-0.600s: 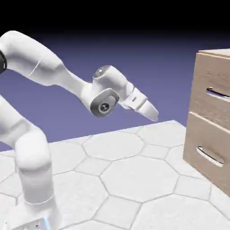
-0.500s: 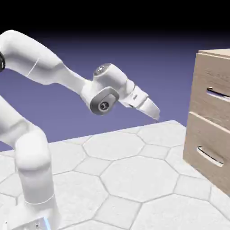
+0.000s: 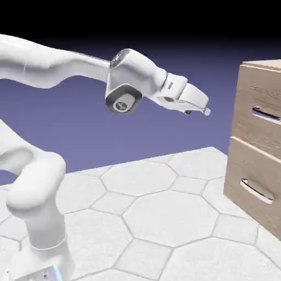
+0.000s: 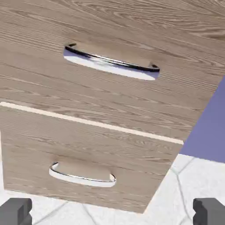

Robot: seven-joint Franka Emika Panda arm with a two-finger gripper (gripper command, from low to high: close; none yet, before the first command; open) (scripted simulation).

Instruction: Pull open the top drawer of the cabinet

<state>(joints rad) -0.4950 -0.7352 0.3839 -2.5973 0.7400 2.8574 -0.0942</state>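
Note:
The light wood-grain cabinet stands at the exterior view's right, with both stacked drawers flush. The top drawer carries a slim silver handle; in the hand view that drawer and its handle sit high in the picture. My gripper hangs in the air left of the cabinet, level with the top drawer and clear of it, pointing at its front. In the hand view the gripper is open: its two grey fingertips stand far apart with nothing between them.
The lower drawer has a like silver handle, also seen in the hand view as the lower handle. A white hexagon-tiled table runs under the arm up to the cabinet's base.
The arm has stretched out and lifted: my gripper rose and moved right toward the cabinet, and now points at the top drawer, slanting down less steeply than before. The drawers have not moved.

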